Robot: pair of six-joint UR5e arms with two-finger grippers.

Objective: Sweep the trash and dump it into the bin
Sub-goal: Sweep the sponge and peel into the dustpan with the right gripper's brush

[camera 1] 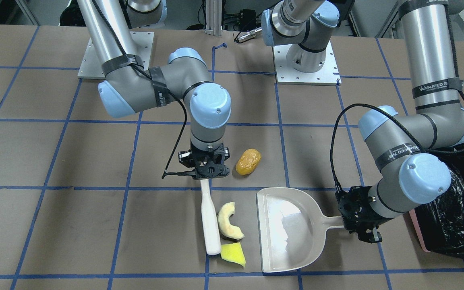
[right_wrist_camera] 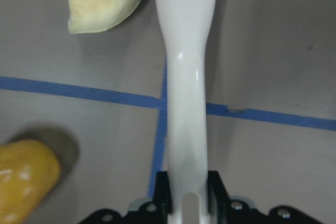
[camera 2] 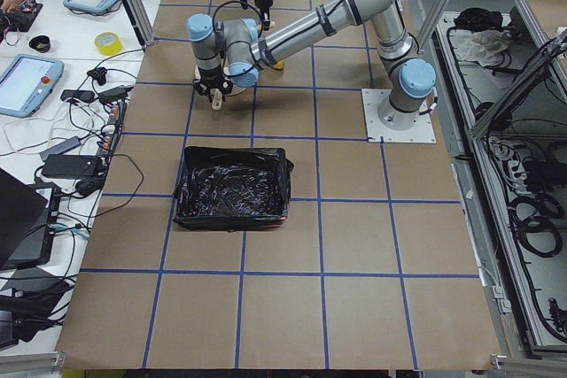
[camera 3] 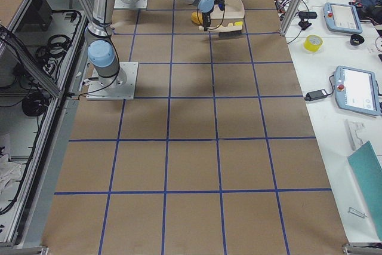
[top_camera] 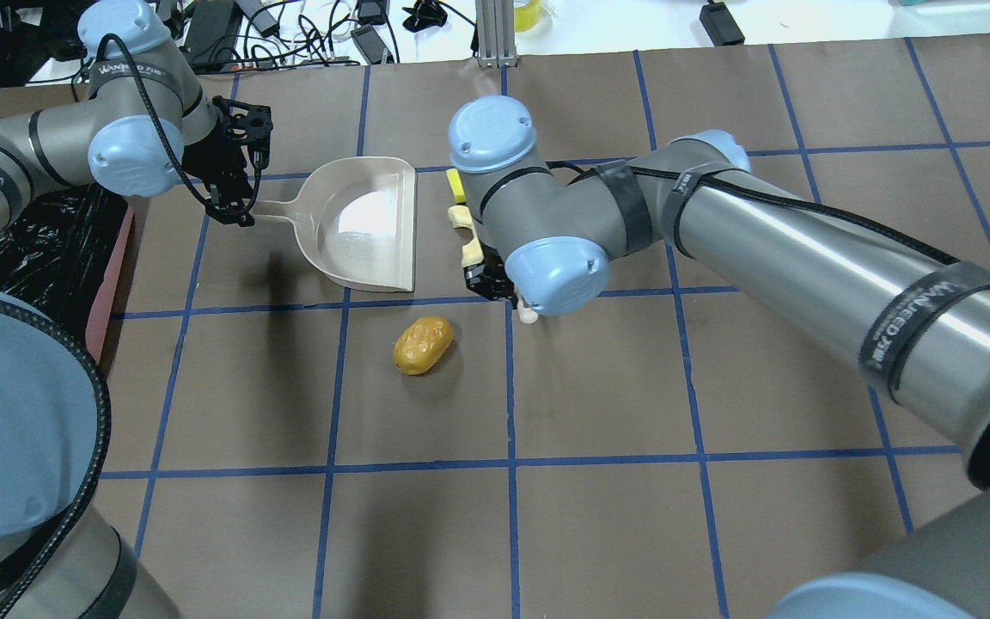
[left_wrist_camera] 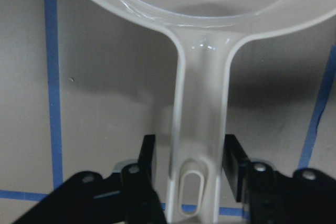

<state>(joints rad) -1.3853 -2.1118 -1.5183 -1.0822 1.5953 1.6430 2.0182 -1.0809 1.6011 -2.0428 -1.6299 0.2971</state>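
Note:
My right gripper (camera 1: pixel 210 169) is shut on the end of a white brush handle (camera 1: pixel 210 219) that is held up off the table; the right wrist view (right_wrist_camera: pixel 187 182) shows its jaws tight on it. The pale crescent slice (camera 1: pixel 229 221) and yellow wedge (camera 1: pixel 234 254) lie beside the brush, between it and the cream dustpan (camera 1: pixel 288 229). The golden-brown lump (camera 1: pixel 248 161) sits apart, next to my right gripper. My left gripper (camera 1: pixel 357 219) is closing on the dustpan's handle (left_wrist_camera: pixel 202 129). The dustpan is flat on the table and empty. The bin (camera 1: pixel 453 217), black-lined, stands behind my left wrist.
The bin's pink wall (top_camera: pixel 113 284) is at the table's left edge in the overhead view, close to my left arm. My right forearm (top_camera: pixel 804 249) reaches across the table's middle. Both arm bases (camera 1: pixel 306 68) are bolted at the robot's side.

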